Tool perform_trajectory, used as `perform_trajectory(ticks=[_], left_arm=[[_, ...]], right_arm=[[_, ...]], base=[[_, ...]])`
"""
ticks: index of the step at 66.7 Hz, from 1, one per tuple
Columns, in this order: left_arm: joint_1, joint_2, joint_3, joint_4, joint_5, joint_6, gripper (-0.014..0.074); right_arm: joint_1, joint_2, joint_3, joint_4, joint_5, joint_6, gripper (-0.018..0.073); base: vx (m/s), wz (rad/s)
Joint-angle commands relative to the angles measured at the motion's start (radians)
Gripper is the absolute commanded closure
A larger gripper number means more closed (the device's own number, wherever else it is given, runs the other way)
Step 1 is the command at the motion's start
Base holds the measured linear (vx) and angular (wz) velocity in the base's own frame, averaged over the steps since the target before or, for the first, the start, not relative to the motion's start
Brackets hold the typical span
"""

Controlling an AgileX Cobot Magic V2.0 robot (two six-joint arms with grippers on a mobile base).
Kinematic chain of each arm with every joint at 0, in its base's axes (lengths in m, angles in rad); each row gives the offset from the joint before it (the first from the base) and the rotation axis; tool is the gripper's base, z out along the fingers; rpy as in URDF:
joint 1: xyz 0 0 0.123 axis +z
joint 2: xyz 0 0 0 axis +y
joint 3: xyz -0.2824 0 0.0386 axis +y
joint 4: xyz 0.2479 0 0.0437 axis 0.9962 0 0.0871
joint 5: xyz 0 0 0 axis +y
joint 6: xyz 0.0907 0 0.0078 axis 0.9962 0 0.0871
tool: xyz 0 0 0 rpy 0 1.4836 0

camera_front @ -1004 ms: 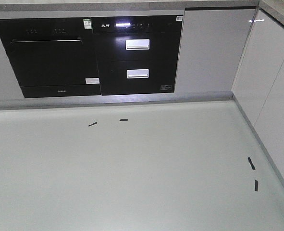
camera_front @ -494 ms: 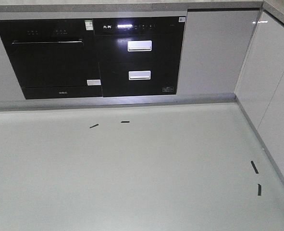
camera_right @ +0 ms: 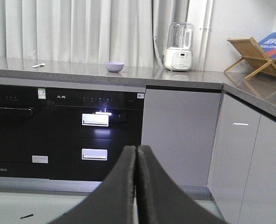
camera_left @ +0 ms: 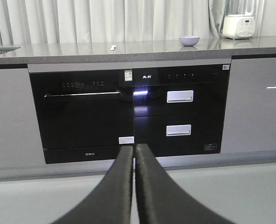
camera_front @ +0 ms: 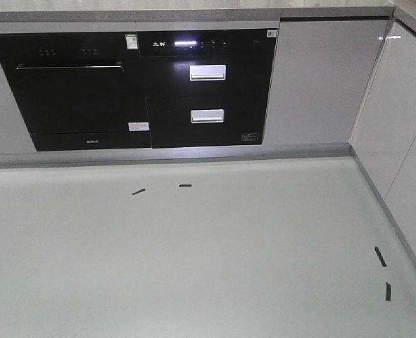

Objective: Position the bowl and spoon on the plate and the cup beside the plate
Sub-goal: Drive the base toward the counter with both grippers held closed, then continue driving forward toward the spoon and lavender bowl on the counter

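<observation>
The left claw (camera_left: 131, 148) and the right claw (camera_right: 137, 148) are both held fully closed, with nothing gripped. The small lavender plastic bowl (camera_right: 114, 66) and the pale mint plastic spoon (camera_right: 38, 65) are seen on the far grey desk (camera_right: 72, 70), well apart. The base should probably be brought up squarely before any reach. The spoon's long axis is laid roughly front to back on the desk; its head end cannot be told.

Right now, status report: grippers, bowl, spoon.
Left gripper shut, empty; right gripper shut, empty. Bowl and spoon apart on counter, untouched. Plate not in view. White appliance stands right of bowl.
</observation>
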Motion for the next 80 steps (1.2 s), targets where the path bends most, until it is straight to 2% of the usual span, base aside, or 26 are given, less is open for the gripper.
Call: perform_trajectory(ticks=[1, 80], left_arm=[[0.0, 0.002, 0.031, 0.001, -0.07, -0.01, 0.0603], [0.0, 0.002, 0.031, 0.001, -0.07, -0.01, 0.0603]], right_arm=[[0.002, -0.013, 0.017, -0.004, -0.077, -0.006, 0.0564], [0.002, -0.013, 0.017, -0.004, -0.077, -0.006, 0.0564]], base=[[0.14, 0.0], [0.1, 0.03]])
